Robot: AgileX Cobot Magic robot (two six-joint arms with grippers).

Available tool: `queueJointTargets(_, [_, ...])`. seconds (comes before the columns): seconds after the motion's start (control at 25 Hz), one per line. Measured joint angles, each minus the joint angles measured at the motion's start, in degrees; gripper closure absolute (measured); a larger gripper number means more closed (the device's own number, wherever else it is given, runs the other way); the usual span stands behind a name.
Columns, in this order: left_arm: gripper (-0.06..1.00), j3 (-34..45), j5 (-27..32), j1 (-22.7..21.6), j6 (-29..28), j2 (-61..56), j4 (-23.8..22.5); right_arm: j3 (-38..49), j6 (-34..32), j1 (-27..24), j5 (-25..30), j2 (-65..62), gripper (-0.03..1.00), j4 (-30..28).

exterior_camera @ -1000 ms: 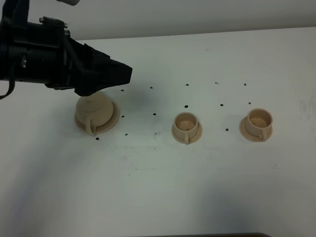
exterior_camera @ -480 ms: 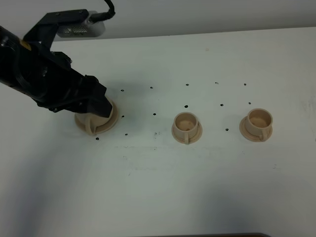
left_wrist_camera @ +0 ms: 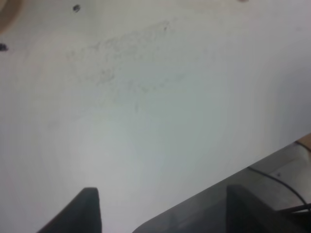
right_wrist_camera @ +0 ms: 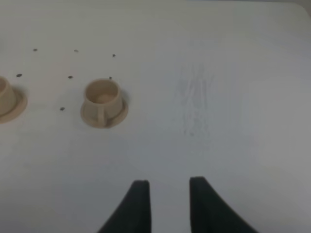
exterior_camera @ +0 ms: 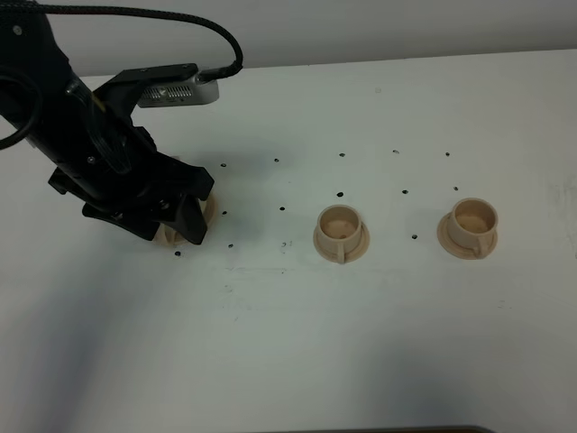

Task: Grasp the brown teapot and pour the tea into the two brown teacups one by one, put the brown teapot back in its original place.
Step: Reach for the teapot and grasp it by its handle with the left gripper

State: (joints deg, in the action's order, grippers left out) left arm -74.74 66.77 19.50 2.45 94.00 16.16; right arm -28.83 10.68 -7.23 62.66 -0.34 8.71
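The brown teapot and the wide saucer under it are almost wholly hidden by my left arm; only tan slivers [exterior_camera: 163, 236] show at the arm's lower edge, at the table's left. My left gripper [exterior_camera: 185, 225] points down over that spot. In the left wrist view its fingertips [left_wrist_camera: 90, 208] stand wide apart over bare table, holding nothing. The two brown teacups stand on their small saucers, one at the middle [exterior_camera: 341, 233] and one at the right [exterior_camera: 469, 225]. My right gripper [right_wrist_camera: 167, 201] is mostly closed and empty, back from the right cup [right_wrist_camera: 102, 102].
The white table [exterior_camera: 379, 334] has small black dots scattered around the cups. The left wrist view shows a tan rim [left_wrist_camera: 7, 12] at its corner and the table's edge [left_wrist_camera: 218, 187]. The middle cup's saucer [right_wrist_camera: 7, 102] shows in the right wrist view.
My left arm has swung from reaching level above the teapot to pointing down over it, now covering the pot. The cups have not moved.
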Motion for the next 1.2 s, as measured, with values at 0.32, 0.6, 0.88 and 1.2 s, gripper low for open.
queueJointTargets(0.32, [0.37,-3.4,1.4,2.4,-9.6,1.7,-13.2,0.0,0.0,0.0,0.0,0.0,0.77,0.0])
queueJointTargets(0.6, [0.37,-3.4,1.4,2.4,-12.9,5.5,-17.5,0.0,0.0,0.0,0.0,0.0,0.77,0.0])
queueJointTargets(0.88, [0.37,-3.4,1.4,-0.3,-14.1,10.8,-17.0,0.0,-0.1,0.0,0.0,0.0,0.77,0.1])
queueJointTargets(1.2, [0.37,-3.4,-2.6,-4.1,-14.1,13.0,-17.1,0.0,0.0,0.0,0.0,0.0,0.77,0.1])
